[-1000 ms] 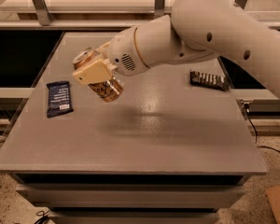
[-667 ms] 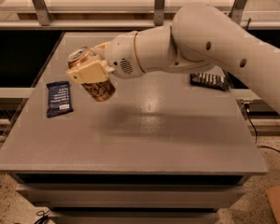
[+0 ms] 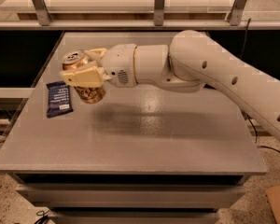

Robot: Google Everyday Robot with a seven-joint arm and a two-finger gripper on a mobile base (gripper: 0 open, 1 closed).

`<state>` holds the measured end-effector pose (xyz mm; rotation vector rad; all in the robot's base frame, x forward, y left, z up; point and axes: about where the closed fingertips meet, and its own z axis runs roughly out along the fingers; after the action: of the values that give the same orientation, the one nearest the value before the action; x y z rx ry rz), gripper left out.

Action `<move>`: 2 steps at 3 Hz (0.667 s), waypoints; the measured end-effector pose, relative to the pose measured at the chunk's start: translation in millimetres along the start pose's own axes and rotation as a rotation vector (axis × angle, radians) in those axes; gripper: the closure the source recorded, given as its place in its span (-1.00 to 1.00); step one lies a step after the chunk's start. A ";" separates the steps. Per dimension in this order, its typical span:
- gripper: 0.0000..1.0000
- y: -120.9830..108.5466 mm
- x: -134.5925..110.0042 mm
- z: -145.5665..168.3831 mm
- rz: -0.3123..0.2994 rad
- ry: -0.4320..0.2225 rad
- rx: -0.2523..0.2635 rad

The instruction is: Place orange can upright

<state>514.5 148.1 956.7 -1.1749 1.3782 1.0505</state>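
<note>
The orange can is shiny orange-gold with a silver pull-tab top. It is held nearly upright, top tilted slightly to the left, over the left part of the grey table. My gripper is shut on the orange can, with pale fingers across its upper side. The can's base hangs a little above the table surface, just right of a dark blue snack wrapper.
The dark blue wrapper lies flat near the table's left edge. My white arm reaches in from the right across the back of the table. A metal rail and shelf run behind the table.
My gripper has moved left with the can, and the can has turned closer to upright. The wrapper at the back right is now hidden behind the arm.
</note>
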 end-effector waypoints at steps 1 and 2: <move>1.00 -0.5 5.1 4.0 0.016 -0.062 -0.007; 1.00 -1.0 10.1 6.3 0.032 -0.112 -0.012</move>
<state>516.2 153.0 945.9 -1.0896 1.3086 1.1317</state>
